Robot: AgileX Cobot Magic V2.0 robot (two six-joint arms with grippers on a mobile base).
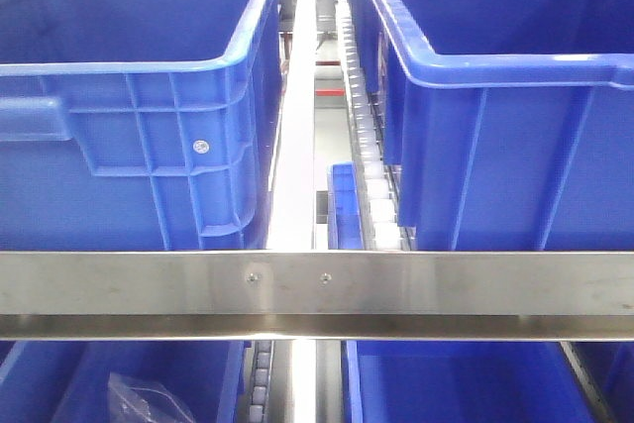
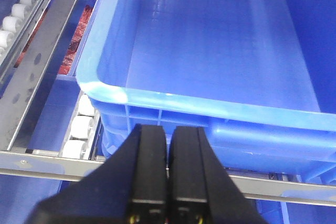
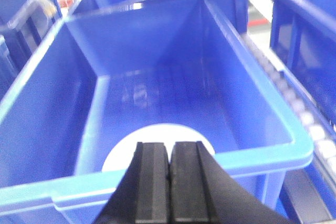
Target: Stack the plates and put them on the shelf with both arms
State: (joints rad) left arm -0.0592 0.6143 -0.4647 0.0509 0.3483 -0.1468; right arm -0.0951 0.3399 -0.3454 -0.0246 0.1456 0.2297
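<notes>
White plate visible only in right wrist view.

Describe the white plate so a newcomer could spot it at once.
In the right wrist view, find the big blue bin filling the frame. On its floor, near the front wall, lies the white plate, partly hidden behind the closed right gripper. It is the only white, round thing among all the blue.

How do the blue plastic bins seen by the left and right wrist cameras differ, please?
The blue plastic bin under the left gripper is empty, while the blue plastic bin under the right gripper holds a white round plate. Both bins are open-topped, and both grippers are shut.
</notes>
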